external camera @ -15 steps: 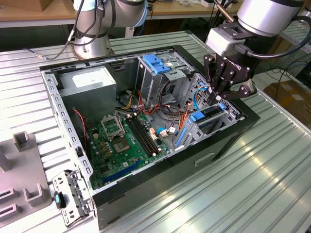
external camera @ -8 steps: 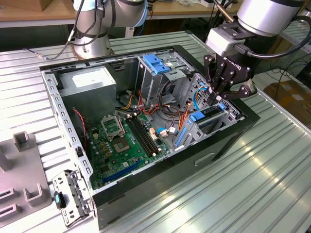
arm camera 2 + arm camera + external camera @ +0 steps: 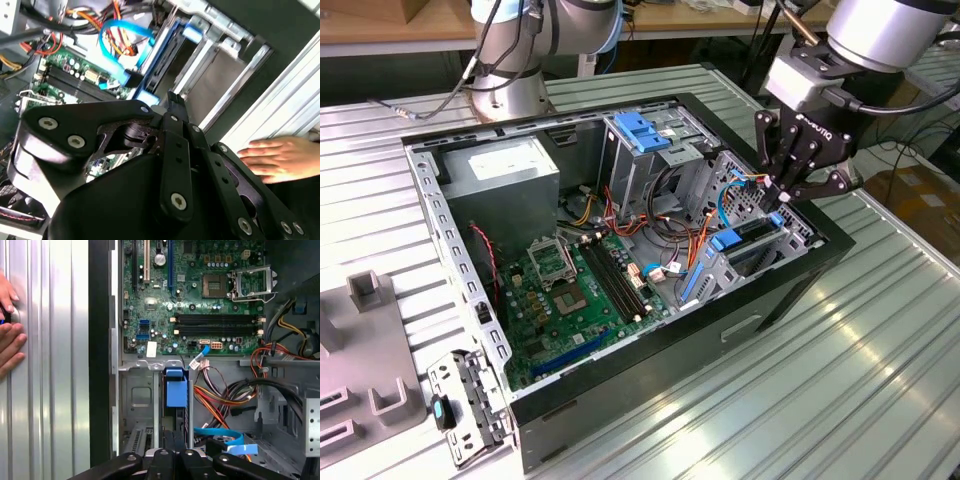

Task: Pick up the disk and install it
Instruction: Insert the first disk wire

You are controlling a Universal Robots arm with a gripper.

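Note:
The disk [image 3: 745, 238] stands on edge in the drive bay at the open computer case's corner, on the exterior view's right. Its blue carrier rails and blue tab [image 3: 176, 387] show along the slot. My gripper [image 3: 773, 197] hangs right over the disk's end nearest the case wall, fingers drawn together and tips at or touching its top edge. In the second wrist view the fingertip [image 3: 173, 97] points at the blue rail [image 3: 159, 55] of the bay. In the first wrist view the fingers [image 3: 173, 440] sit over the slot's near end.
The case [image 3: 720, 340] lies open on a ribbed metal table. Motherboard [image 3: 570, 290], loose cables [image 3: 670, 235] and a blue-handled bracket [image 3: 642, 130] on the grey cage crowd the inside. A person's hand [image 3: 280, 157] rests on the table beside the case. A grey fixture [image 3: 370, 340] stands at the left.

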